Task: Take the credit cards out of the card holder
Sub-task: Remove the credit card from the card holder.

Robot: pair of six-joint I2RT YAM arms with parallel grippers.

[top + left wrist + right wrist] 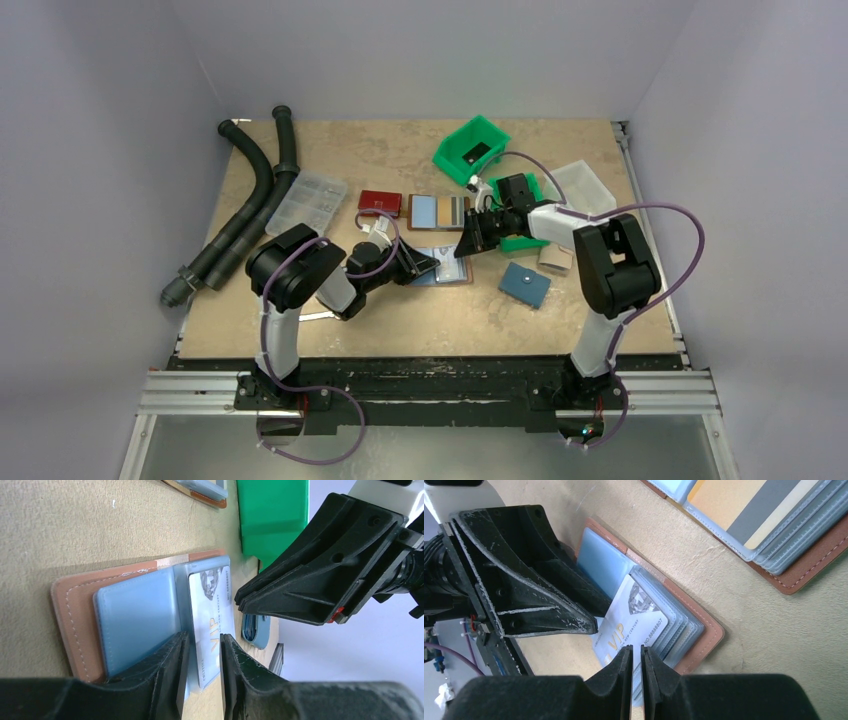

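Credit card (631, 620), a VIP one, sits in its sleeve in the open holder (706, 630) at mid-worktop (420, 320), so extraction looks still to come. The next move, I judge, calls for a straight pull along the sleeve with the holder pinned flat. Left claw (204, 641) is narrowly spread, tips down either side of the card's edge, gripping nothing I can see. Right claw (637, 651) is almost pressed together, at the card's edge but not gripping it.

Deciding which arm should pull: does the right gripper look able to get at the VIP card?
Likely yes: the right gripper appears to be at the VIP card's edge, though not gripping it; the left gripper is at another edge, not in its way.
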